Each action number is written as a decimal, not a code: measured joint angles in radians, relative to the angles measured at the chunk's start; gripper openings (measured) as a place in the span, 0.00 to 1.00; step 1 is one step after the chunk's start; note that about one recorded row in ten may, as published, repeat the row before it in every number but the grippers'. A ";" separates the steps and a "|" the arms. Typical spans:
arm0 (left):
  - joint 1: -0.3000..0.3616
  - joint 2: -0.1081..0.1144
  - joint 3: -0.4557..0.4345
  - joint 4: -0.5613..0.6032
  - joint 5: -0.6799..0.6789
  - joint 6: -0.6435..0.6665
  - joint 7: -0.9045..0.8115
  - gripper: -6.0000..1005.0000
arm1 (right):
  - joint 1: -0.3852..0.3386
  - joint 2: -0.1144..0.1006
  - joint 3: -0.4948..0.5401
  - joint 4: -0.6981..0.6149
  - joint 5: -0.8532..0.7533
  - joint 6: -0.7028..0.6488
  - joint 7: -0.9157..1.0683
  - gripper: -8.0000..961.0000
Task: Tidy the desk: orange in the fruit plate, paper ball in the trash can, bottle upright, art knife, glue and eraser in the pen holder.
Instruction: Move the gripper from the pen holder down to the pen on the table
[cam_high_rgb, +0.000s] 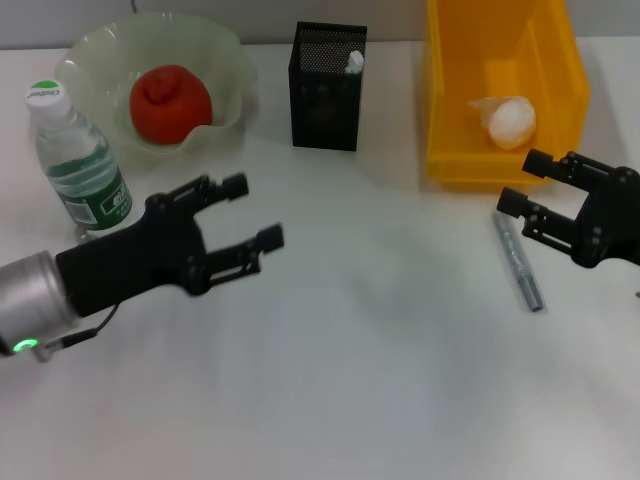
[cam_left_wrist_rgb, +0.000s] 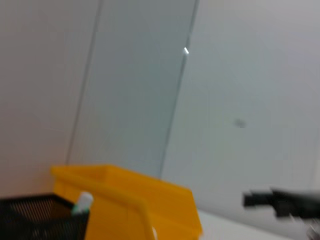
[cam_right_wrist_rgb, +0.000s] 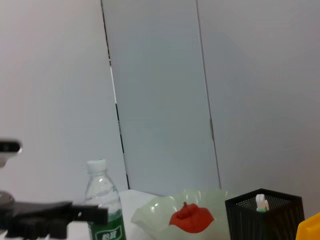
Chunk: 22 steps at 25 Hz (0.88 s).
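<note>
**Desk nearly tidy; the art knife is left out**

The wrinkled red-orange orange (cam_high_rgb: 170, 102) sits in the pale green ruffled translucent fruit plate (cam_high_rgb: 225, 60) at upper left. The crumpled white paper ball (cam_high_rgb: 508, 122) lies inside the bright yellow rectangular plastic trash can (cam_high_rgb: 450, 90) at upper right. The clear plastic bottle (cam_high_rgb: 78, 165) with green label stands upright at far left. A white-capped item, probably the glue (cam_high_rgb: 354, 62), pokes from the black mesh pen holder (cam_high_rgb: 325, 100) at top centre. The slim grey art knife (cam_high_rgb: 518, 262) lies on the white counter (cam_high_rgb: 380, 380) at right, beside the right end effector (cam_high_rgb: 522, 183), whose fingers are spread and empty. The left end effector (cam_high_rgb: 258, 212), also spread, hovers lower left. No eraser is visible.
</note>
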 joint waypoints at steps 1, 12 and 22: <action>0.005 0.007 0.028 0.015 0.000 0.010 -0.011 0.81 | 0.003 -0.002 -0.001 -0.017 -0.002 0.000 0.040 0.74; 0.011 0.025 0.114 0.048 0.005 0.020 -0.046 0.81 | 0.020 -0.019 -0.051 -0.386 -0.205 -0.016 0.616 0.77; 0.004 0.029 0.175 0.051 0.004 0.025 -0.036 0.81 | 0.284 -0.106 -0.065 -0.483 -0.684 -0.156 1.124 0.85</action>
